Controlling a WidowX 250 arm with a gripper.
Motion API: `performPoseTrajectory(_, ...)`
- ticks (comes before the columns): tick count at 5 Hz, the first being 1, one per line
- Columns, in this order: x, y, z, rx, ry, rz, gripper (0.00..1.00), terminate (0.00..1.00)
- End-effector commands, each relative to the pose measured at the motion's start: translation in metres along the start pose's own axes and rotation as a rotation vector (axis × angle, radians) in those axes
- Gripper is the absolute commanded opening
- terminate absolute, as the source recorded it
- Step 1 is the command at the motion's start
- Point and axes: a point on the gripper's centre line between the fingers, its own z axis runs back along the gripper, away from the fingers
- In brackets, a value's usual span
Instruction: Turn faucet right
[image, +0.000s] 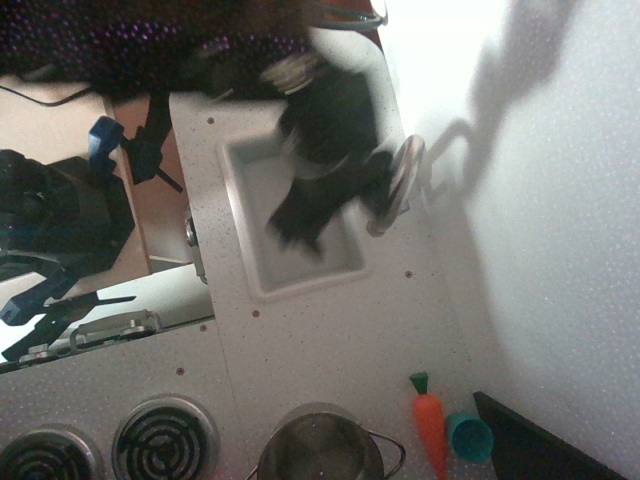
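Blurred gripper over the sink beside the faucet — finger spread cannot be told; carrot lies well apart.

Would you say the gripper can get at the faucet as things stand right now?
Probably yes. The gripper is a dark blur over the sink, right beside the faucet, and nothing else stands between them. The blur hides whether it touches the spout and how its jaws stand.
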Motion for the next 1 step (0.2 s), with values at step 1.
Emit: performPoseTrajectory(1, -0.0739, 0.0203, 0.021, -0.015, 0.308, -0.094, 1.0, 1.0)
